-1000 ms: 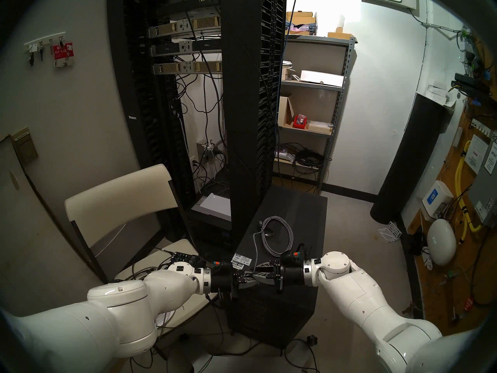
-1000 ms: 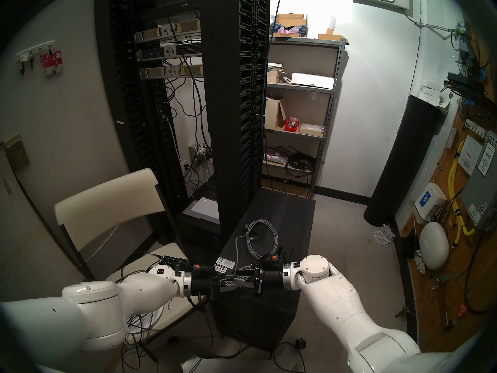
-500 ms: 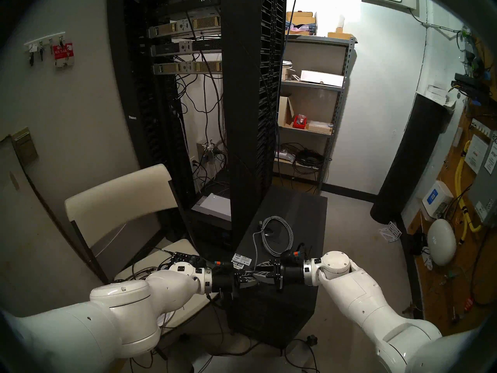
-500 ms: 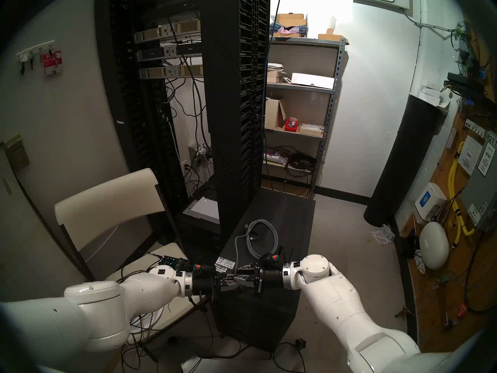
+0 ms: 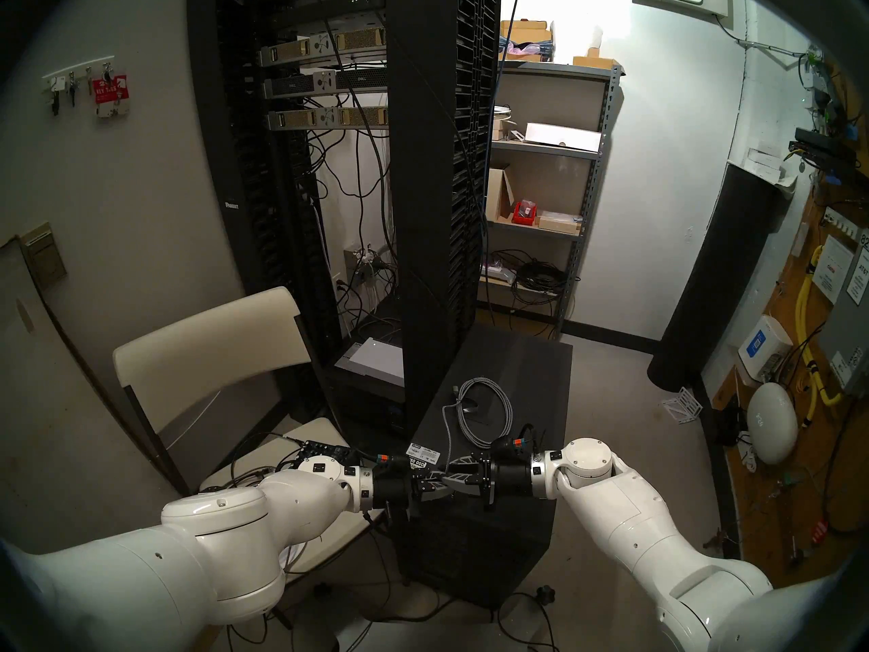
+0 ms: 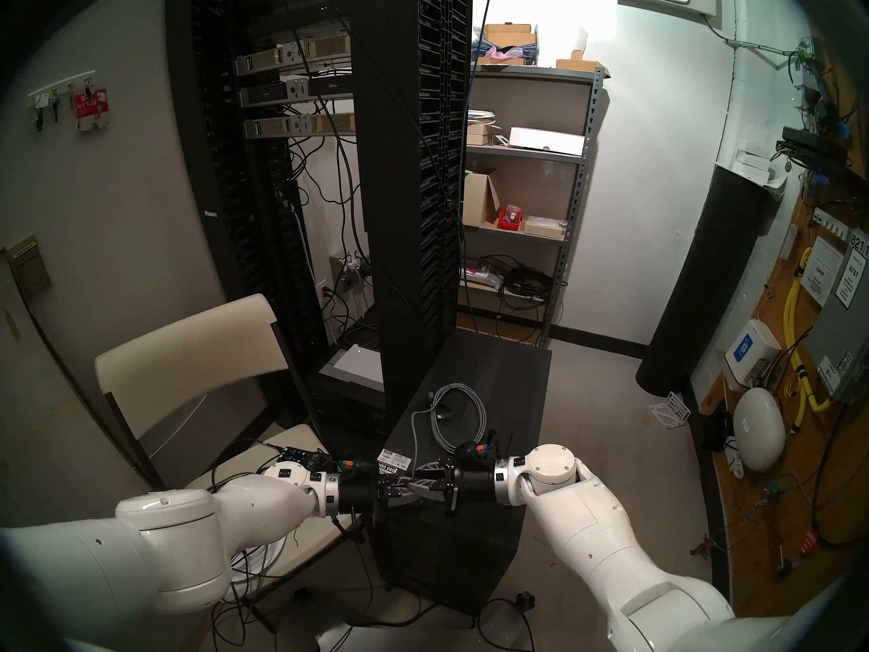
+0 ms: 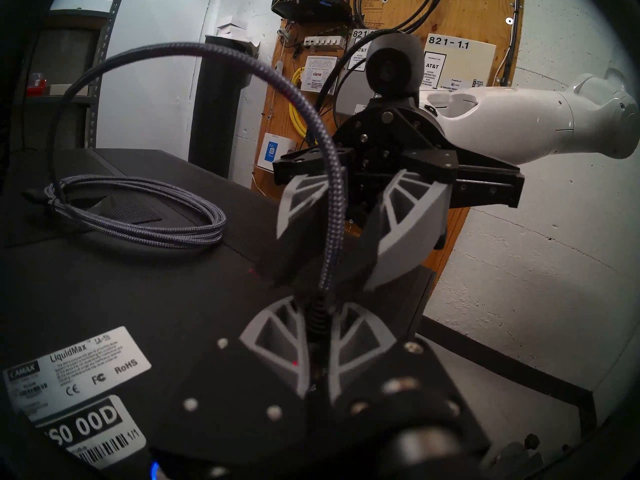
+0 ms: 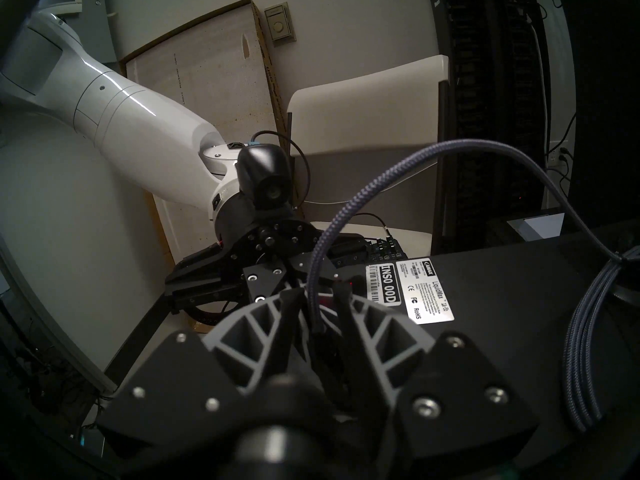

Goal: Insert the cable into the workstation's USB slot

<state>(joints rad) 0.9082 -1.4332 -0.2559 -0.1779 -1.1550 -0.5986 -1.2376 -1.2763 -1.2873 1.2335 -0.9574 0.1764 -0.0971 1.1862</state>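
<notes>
**Item: the cable** (image 7: 334,205). Long, thin, light-grey braided cord with small dark plug ends.
- Location: most of it lies coiled flat on top of the workstation (image 5: 526,383), toward the middle of the lid. One free run rises from the coil in a tall arch and comes down above the workstation's front top edge, between the two grippers.
- Texture and shape: woven sheath, matte and finely ribbed. The section is round, and a ridged dark strain relief sits behind the plug.
- Handling (judged): light and limp along its length, but springy enough to hold its arch. The braid should give good friction and little slip. The plug body is the only rigid part, so take hold there or on the strain relief just behind it. A grip further back would let the tip droop and wander. The coil may drag when the cable is pulled.

**Item: left gripper** (image 7: 320,306). Grey ribbed fingers on a black base, pinched tight on the cable's strain relief, above the workstation's front edge.

**Item: right gripper** (image 8: 315,292). It faces the left one. The jaws stand partly apart and straddle the same run of cable. No clamping is visible.

**Item: workstation.** Black matte tower with flat, hard panels.
- White barcode stickers (image 7: 79,368) sit at its front top corner.
- A blue light (image 7: 154,467) glows just below that corner.
- The USB slot is not visible.
</notes>
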